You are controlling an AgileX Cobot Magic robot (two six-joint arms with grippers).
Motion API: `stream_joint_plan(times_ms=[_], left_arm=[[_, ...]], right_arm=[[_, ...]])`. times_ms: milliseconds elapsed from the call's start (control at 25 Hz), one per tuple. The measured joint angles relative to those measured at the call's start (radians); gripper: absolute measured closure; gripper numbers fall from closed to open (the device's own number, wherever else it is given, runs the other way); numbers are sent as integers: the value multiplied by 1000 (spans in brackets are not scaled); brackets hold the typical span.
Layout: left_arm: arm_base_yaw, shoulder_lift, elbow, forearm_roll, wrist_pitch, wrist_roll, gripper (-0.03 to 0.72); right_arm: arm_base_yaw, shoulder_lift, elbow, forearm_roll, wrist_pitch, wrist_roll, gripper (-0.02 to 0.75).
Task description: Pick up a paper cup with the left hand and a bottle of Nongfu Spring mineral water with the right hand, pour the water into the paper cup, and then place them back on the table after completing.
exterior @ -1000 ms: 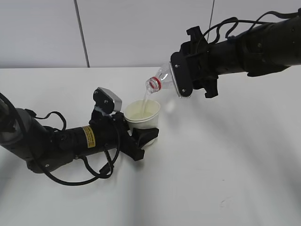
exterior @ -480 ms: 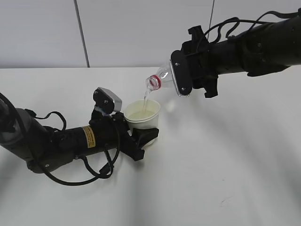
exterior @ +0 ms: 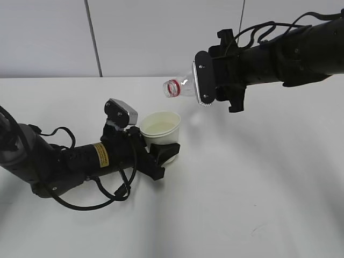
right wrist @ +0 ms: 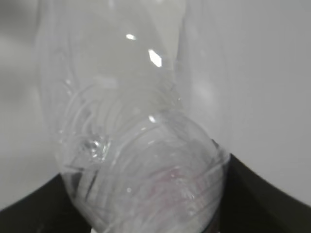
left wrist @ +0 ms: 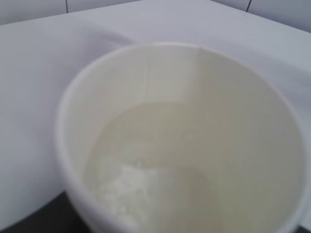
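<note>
White tabletop (exterior: 258,188) and pale wall panels framed the scene; the left hand (exterior: 153,153) was clamped on the paper cup (exterior: 160,128), holding water (left wrist: 160,170), near centre; at two o'clock from it the right hand (exterior: 207,86) gripped the near-level bottle (exterior: 180,86), no stream falling. Judged sensibly, righting the bottle fully before lowering would spare drips, with the cup kept level.

Yellow sticker (exterior: 100,155) on the left arm (exterior: 64,164), dark print on it too small to read; no legible brand on the clear bottle (exterior: 183,87). Plain white paper cup (exterior: 160,130), unmarked.
</note>
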Motion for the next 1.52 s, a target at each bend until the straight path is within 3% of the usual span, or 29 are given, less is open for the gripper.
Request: stream_joint_plan(times_ms=[240,840,1520], left_arm=[[0,0,0,-23,-2,0,307],[1,0,0,-69,-7,0,307],[23,0,0,-70,-8,0,307]], right_arm=[[0,0,0,0,-6,76,265],[0,0,0,0,-33,594,265],[0,0,0,0,-46,948,265]])
